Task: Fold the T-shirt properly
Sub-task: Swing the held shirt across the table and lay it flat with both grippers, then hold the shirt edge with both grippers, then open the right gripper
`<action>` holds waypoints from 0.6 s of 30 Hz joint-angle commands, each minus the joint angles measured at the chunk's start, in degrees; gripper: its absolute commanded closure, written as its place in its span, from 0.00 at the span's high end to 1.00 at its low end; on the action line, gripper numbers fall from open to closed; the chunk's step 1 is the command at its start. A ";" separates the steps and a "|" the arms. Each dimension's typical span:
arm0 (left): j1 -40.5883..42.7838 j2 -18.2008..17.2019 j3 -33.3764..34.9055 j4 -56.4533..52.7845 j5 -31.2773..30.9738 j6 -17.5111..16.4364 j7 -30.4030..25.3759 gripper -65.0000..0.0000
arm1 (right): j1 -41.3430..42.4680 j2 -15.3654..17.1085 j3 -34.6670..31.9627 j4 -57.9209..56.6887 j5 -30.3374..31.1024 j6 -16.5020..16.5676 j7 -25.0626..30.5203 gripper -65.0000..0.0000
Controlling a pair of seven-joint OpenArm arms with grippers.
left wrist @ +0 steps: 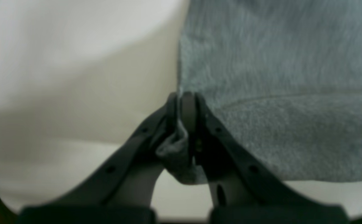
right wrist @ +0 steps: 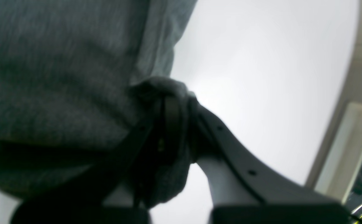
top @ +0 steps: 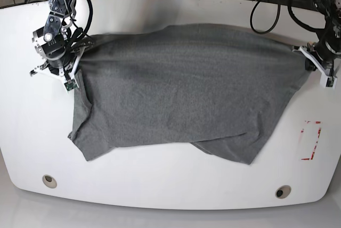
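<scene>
We took the white table (top: 160, 185) as our landmark and read across it from its left edge to its right.

Near the table's far left corner, the right gripper (top: 72, 71) was clenched on a bunched corner of the T-shirt (top: 181, 100); the right wrist view showed the jaws closed with grey knit wadded between and around them (right wrist: 168, 93). From there the cloth ran across the table's middle, its far edge drawn fairly taut between the two arms, while the near edge hung loose toward the table's front, with one flap lying under another near the front right. At the table's right edge, the left gripper (top: 306, 60) was likewise clamped on the other corner; the left wrist view showed a pinch of grey fabric squeezed between its closed jaws (left wrist: 181, 124).

We judged the task to be at an early stage: the shirt was gripped at two corners and partly doubled over, but the lower edges did not line up, wrinkles remained, and no neat folded rectangle had formed. Aligning the layers, laying them flat and making the further folds all seemed still to do.

We saw no containers anywhere on the table, only a small red-marked patch (top: 310, 140) near its right edge, well apart from the shirt.
</scene>
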State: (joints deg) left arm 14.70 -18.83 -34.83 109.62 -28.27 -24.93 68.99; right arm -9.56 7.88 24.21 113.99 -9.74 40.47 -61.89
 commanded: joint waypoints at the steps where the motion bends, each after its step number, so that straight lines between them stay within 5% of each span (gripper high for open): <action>1: 1.70 -0.64 -0.64 1.10 0.10 0.00 -1.17 0.00 | -1.12 -0.63 0.98 1.21 -0.50 -0.47 0.22 0.00; 18: 11.54 -0.38 -0.47 -1.98 0.45 0.00 -1.43 0.00 | -8.24 -8.01 4.94 -3.80 -0.50 -0.47 0.22 0.00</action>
State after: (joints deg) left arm 25.82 -18.28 -34.94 106.96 -27.77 -24.93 68.07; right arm -17.76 -0.14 28.80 110.24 -10.15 40.32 -62.02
